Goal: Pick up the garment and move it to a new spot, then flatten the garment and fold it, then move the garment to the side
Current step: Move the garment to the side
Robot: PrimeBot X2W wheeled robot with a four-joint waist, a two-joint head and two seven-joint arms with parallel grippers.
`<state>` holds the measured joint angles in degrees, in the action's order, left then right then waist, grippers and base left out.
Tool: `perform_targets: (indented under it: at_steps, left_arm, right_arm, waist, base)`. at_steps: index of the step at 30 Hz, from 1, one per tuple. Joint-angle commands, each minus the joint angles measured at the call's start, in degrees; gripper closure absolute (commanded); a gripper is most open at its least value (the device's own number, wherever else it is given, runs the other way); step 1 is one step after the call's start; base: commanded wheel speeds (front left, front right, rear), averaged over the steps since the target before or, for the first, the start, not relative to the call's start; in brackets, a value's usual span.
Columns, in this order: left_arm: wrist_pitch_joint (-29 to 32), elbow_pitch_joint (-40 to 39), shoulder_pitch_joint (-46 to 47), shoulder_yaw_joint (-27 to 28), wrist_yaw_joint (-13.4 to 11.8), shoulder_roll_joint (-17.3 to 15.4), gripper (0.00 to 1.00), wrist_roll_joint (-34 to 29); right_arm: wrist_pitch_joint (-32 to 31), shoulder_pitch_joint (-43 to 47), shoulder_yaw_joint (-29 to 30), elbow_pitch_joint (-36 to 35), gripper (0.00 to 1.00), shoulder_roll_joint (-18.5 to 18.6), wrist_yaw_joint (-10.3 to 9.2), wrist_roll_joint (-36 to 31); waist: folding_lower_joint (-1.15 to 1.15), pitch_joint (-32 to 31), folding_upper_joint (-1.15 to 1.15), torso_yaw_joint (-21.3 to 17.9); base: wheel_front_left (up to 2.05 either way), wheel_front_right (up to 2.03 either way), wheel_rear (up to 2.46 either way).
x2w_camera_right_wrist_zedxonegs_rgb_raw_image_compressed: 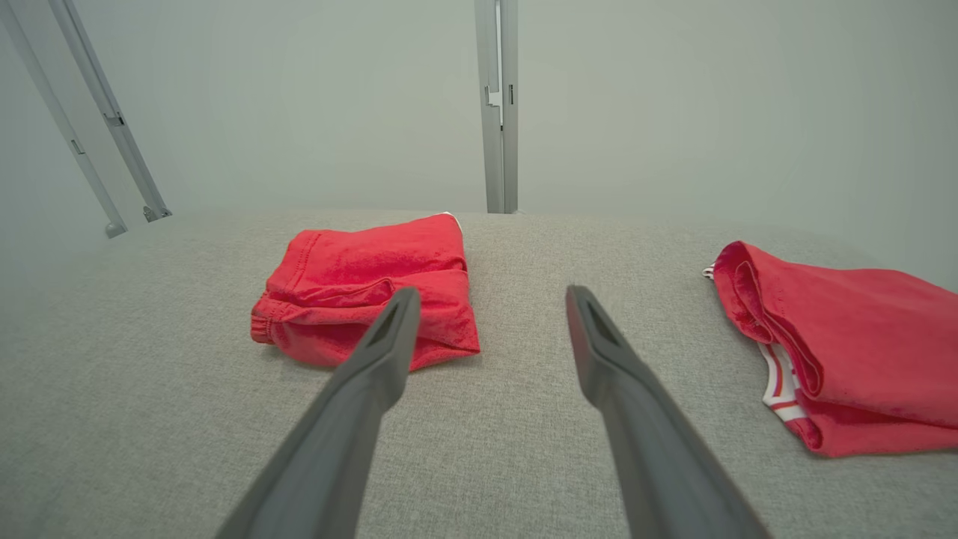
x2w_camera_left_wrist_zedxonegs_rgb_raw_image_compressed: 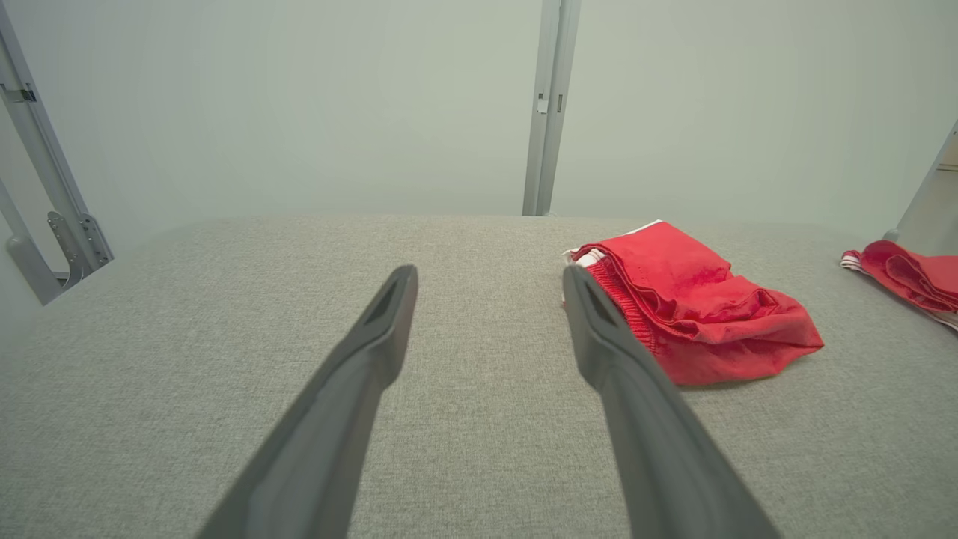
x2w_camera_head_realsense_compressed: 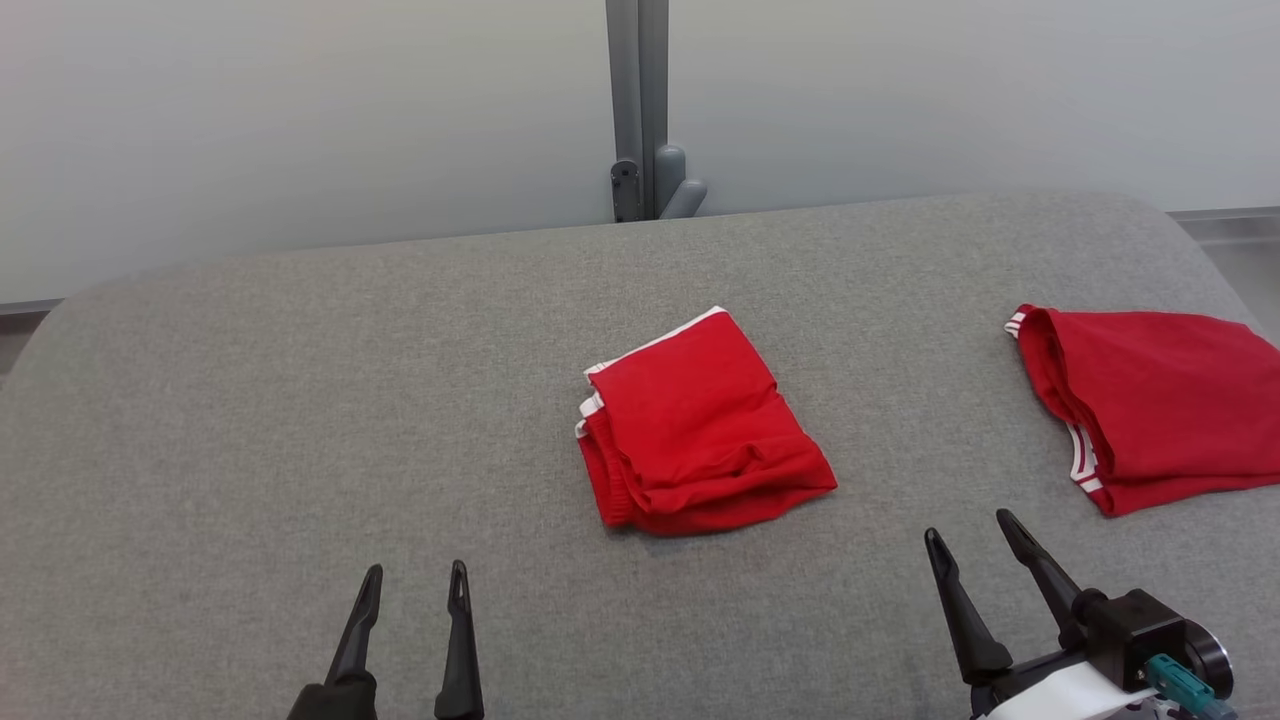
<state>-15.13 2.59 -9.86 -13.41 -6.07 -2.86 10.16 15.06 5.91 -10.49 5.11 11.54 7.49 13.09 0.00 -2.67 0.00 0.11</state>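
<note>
Red folded garment (x2w_camera_head_realsense_compressed: 700,420) mid grey desk (x2w_camera_head_realsense_compressed: 250,400), second garment (x2w_camera_head_realsense_compressed: 1160,400) at right, left pincer (x2w_camera_head_realsense_compressed: 416,568), right pincer (x2w_camera_head_realsense_compressed: 968,525), both apart, empty

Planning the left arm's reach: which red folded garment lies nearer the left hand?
The middle red garment on the grey fabric surface; the other red garment lies far right.

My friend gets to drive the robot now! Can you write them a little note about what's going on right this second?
Left gripper: open, empty, short of the cloth.
Right gripper: open, empty.
Things: middle garment, red, lies in the centre of the grey table; second red garment lies at the right edge.
Done: the middle garment looks folded.
Left: probably moving it to the side.
</note>
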Motion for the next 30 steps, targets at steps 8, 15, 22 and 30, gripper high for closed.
perform_targets:
  at_steps: [8, 15, 22, 30]
  left_arm:
    - [0.1, 0.3, 0.4, -0.7, -0.2, -0.1, 0.0, -0.3]
    - [0.1, 0.4, 1.5, -1.8, -0.5, -0.1, 0.0, 0.1]
    - [0.1, -0.1, 3.6, -3.5, -1.0, -0.1, 0.0, 0.8]
    - [0.1, -0.3, 8.1, -5.9, -1.5, -0.1, 0.0, 2.1]
  right_arm:
    - [0.2, -1.2, -0.6, 1.6, 0.0, 0.3, -0.01, 1.2]
    - [0.2, -5.9, -3.1, 6.4, 0.0, 1.7, -0.01, 6.8]
    - [0.2, -15.7, -7.2, 13.7, 0.0, 4.2, -0.01, 23.4]
    - [-4.9, -29.4, -15.1, 19.8, 0.0, 10.2, 0.0, 43.6]
  waist:
    - [0.0, 0.7, 0.0, 0.9]
    - [0.0, 2.5, 0.0, 2.6]
    - [0.0, 7.3, 0.0, 5.1]
    - [0.0, 14.0, 0.0, 8.7]
  base:
    - [0.0, 0.0, 0.0]
    - [0.0, 0.0, 0.0]
    - [0.0, 0.0, 0.0]
    - [0.0, 0.0, 0.0]
